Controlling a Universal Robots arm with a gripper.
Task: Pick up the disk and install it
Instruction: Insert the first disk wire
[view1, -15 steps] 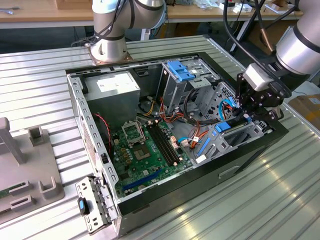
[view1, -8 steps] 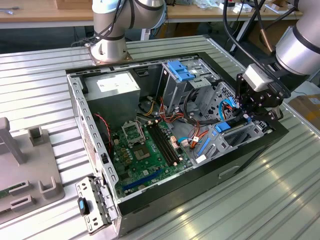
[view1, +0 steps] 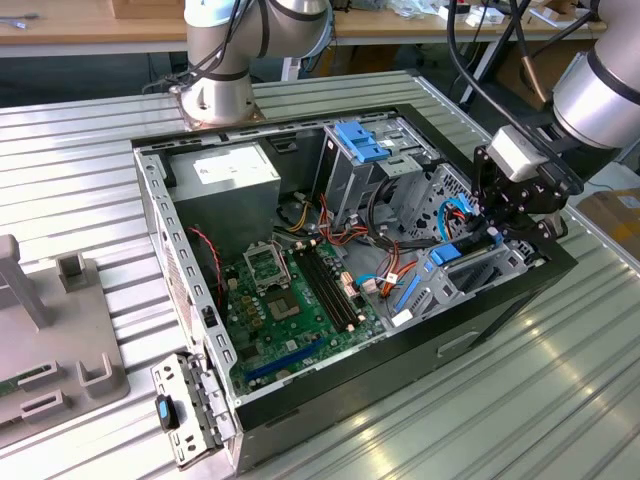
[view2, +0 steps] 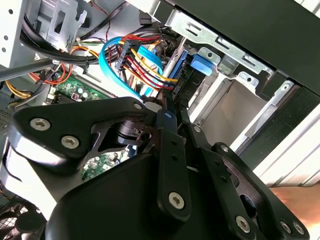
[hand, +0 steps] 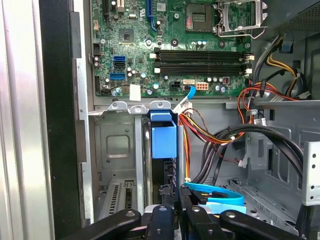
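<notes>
The disk (hand: 163, 135) stands on edge in a slot of the metal drive bay (hand: 117, 145) at the case's front corner, its bright blue carrier end facing the motherboard. The same blue carrier (view2: 202, 64) shows past my fingertips in the second wrist view. In the exterior view the disk (view1: 447, 253) lies low in the bay on the exterior view's right. My gripper (view1: 500, 232) hangs just beyond it over the case wall. The black fingers (hand: 162, 220) come together at the disk's near end, and the gripper (view2: 170, 102) (hand: 176, 200) looks shut there.
The open case (view1: 200, 330) lies on a ribbed metal table. Inside are the green motherboard (view1: 290, 300), a grey power-supply box (view1: 235, 175), an upright cage with blue bracket (view1: 362, 140), and cable bundles (hand: 220, 135) beside the bay. A grey fixture (view1: 60, 340) sits at the exterior view's left.
</notes>
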